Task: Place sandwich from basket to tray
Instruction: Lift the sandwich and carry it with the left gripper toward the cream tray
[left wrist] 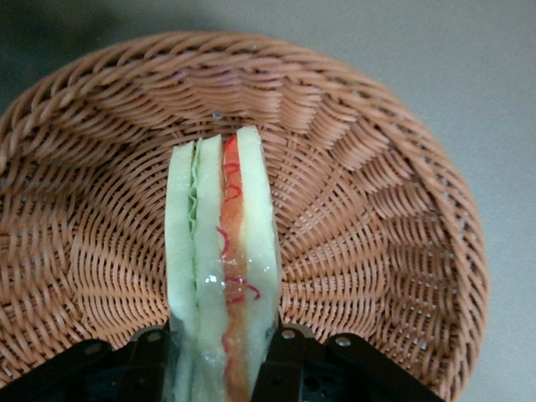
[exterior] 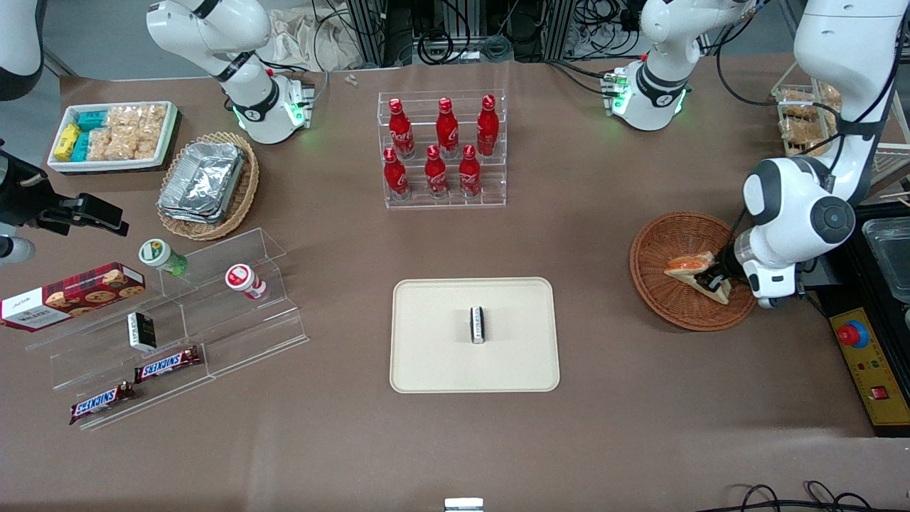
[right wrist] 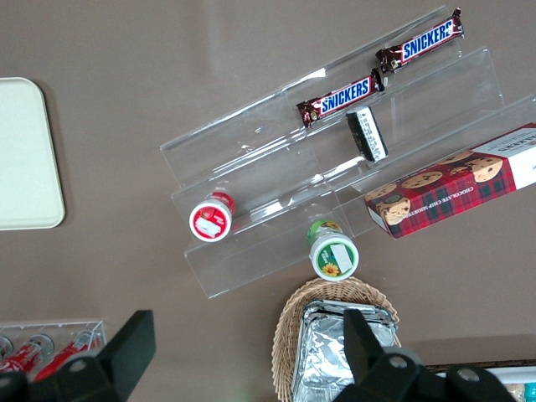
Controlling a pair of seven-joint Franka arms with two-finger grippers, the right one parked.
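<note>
Clearly the flat cream-beige rectangular tray (exterior: 426, 355) waits well apart from the round reddish-brown wicker basket (exterior: 657, 284). Inside that basket, the gripper (left wrist: 222, 347) pinches the triangular white-bread sandwich (left wrist: 222, 251) by its faces; lift straight up, gently.

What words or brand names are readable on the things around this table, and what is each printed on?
"SNICKERS": two brown candy bars on the clear acrylic shelf.
"CHOCOLATE CHIP": red tartan cookie box; the rest of its print is too small to read.
Red bottles: white script, too blurred to read.
Small black-and-white packet on the cream rectangular tray: unreadable.
The triangular white-bread sandwich, held in the gripper jaws over the round reddish wicker basket: no text.
</note>
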